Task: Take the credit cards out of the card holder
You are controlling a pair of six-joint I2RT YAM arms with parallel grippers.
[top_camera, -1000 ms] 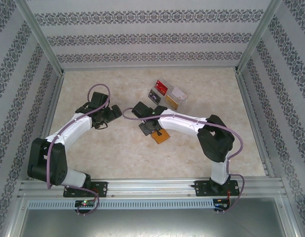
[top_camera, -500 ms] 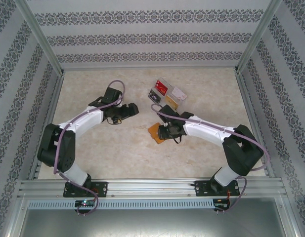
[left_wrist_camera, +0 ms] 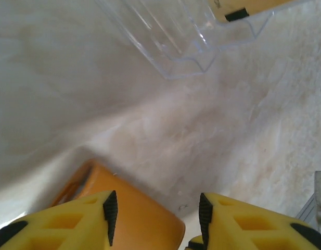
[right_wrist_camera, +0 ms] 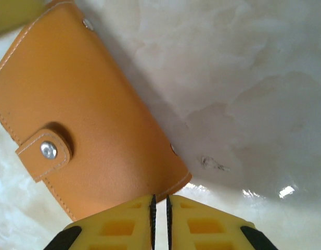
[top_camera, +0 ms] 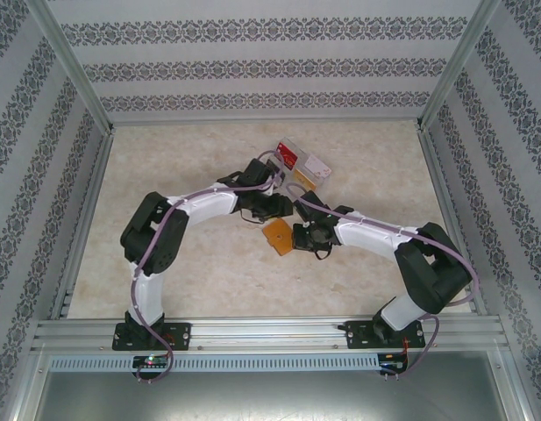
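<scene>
The card holder [top_camera: 277, 237] is an orange-tan wallet lying folded on the table, its tab clasp [right_wrist_camera: 46, 148] snapped. The credit cards are in the clear tray beyond it. My left gripper [top_camera: 274, 215] hangs over the holder's far edge. In the left wrist view the left gripper [left_wrist_camera: 157, 214] stands open, with a corner of the card holder [left_wrist_camera: 134, 208] below the gap, nearer the left finger. My right gripper [top_camera: 298, 235] sits at the holder's right side. In the right wrist view the right gripper [right_wrist_camera: 160, 200] is shut to a slim gap, its tips at the edge of the card holder [right_wrist_camera: 98, 104] with nothing between them.
A clear plastic compartment tray [top_camera: 302, 167] with several flat coloured cards stands just beyond the holder, and the tray [left_wrist_camera: 186, 47] is close ahead of the left fingers. Both arms crowd the middle of the marbled table [top_camera: 165, 158]. Metal frame rails run along the sides.
The left arm has swung right from the table's left middle to the card holder, its jaws narrowing. The right gripper has closed and drawn back to the holder's right edge.
</scene>
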